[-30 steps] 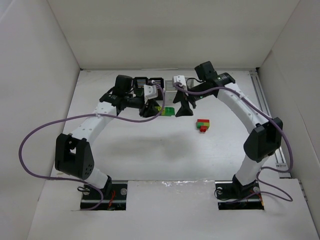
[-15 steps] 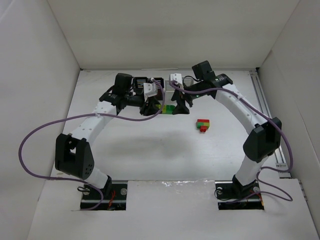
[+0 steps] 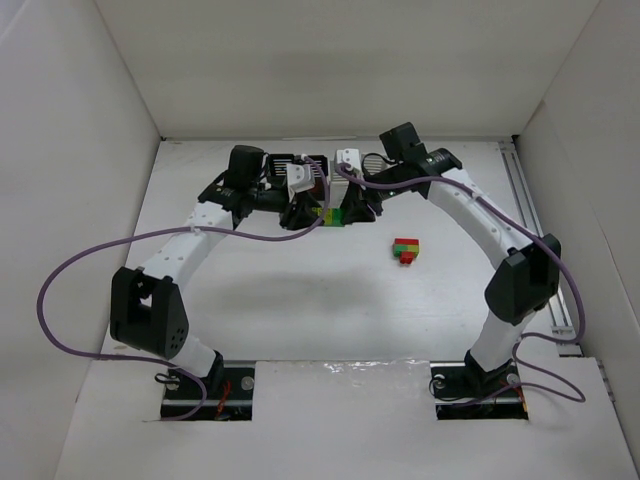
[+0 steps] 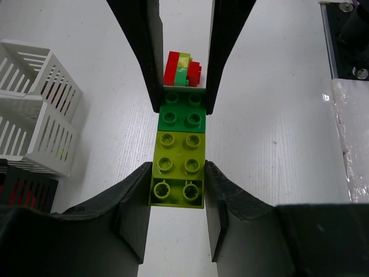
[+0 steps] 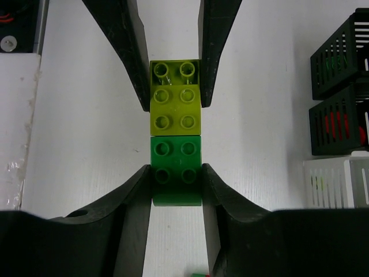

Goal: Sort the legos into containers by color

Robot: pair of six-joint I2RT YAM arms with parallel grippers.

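Observation:
A yellow-green brick (image 4: 177,156) and a green brick (image 4: 182,112) are joined end to end at the back middle of the table (image 3: 300,280). My left gripper (image 4: 177,173) is shut on the yellow-green end. My right gripper (image 5: 176,173) is shut on the green brick (image 5: 176,153), with the yellow-green brick (image 5: 174,98) beyond it. In the top view the two grippers meet over this pair (image 3: 330,216). A red and green stack (image 3: 406,250) lies apart to the right. Black baskets (image 5: 340,86) and a white basket (image 5: 337,184) stand close by.
The baskets cluster behind the grippers (image 3: 300,165), partly hidden by the wrists. White baskets (image 4: 34,109) and a black one (image 4: 23,193) show at the left wrist view's left edge. White walls enclose the table on three sides.
My right gripper has moved left to the brick pair and now grips its green end. My left gripper has kept its hold on the yellow-green end.

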